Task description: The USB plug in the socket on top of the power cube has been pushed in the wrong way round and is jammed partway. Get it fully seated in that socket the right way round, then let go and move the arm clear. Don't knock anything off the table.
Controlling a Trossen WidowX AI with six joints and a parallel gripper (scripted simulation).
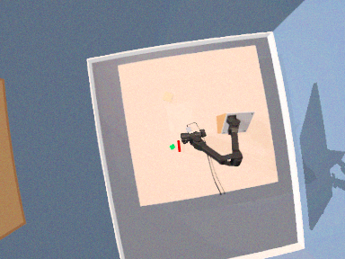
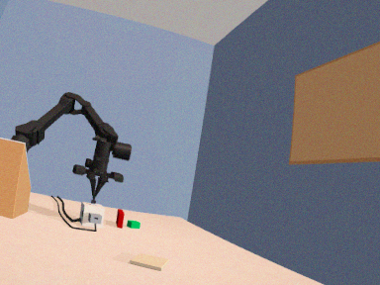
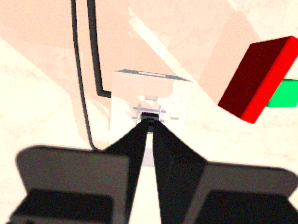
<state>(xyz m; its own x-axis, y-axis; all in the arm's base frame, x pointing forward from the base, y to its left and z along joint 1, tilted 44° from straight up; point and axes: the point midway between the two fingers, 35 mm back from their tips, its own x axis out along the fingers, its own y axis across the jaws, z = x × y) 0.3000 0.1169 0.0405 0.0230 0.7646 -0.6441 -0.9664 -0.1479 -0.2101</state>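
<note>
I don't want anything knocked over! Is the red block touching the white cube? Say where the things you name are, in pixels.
Apart. The exterior view shows a strip of table between the red block point(image 1: 179, 146) point(image 2: 120, 219) point(image 3: 257, 82) and the white cube point(image 1: 189, 129) point(image 2: 86, 213) point(image 3: 122, 120).

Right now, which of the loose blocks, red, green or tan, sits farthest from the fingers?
The tan one: the flat, thin slab off by itself. The red and green blocks sit together, nearer the power cube.
</note>
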